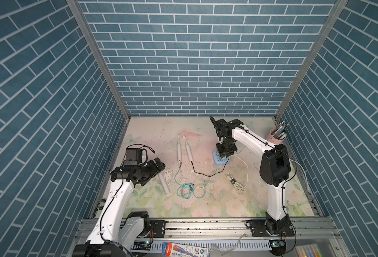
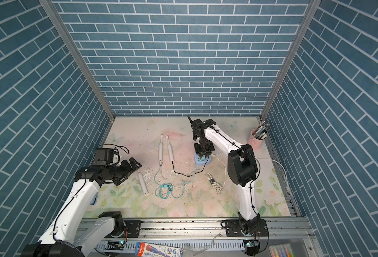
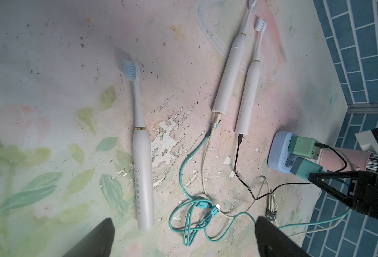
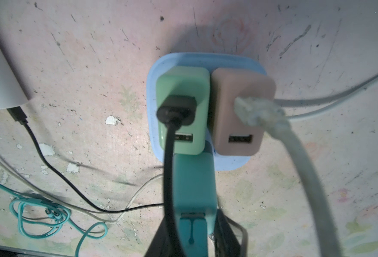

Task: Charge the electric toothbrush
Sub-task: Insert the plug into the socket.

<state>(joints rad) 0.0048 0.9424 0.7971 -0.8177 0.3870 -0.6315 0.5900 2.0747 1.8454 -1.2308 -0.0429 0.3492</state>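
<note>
The right gripper point(image 4: 192, 235) is closed partway on a teal charger adapter point(image 4: 194, 184) at the blue power strip point(image 4: 151, 100). Only the right wrist view shows the pink adapter point(image 4: 239, 93) seated beside the green adapter point(image 4: 183, 89); both top views hide them under the arm. The left gripper point(image 3: 183, 240) gapes wide and empty above an uncabled electric toothbrush point(image 3: 142, 178) lying flat.

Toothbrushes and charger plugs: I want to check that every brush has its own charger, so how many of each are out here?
Electric toothbrushes: 3
Charger plugs: 3 (green, pink, teal)
Total: 6
</note>
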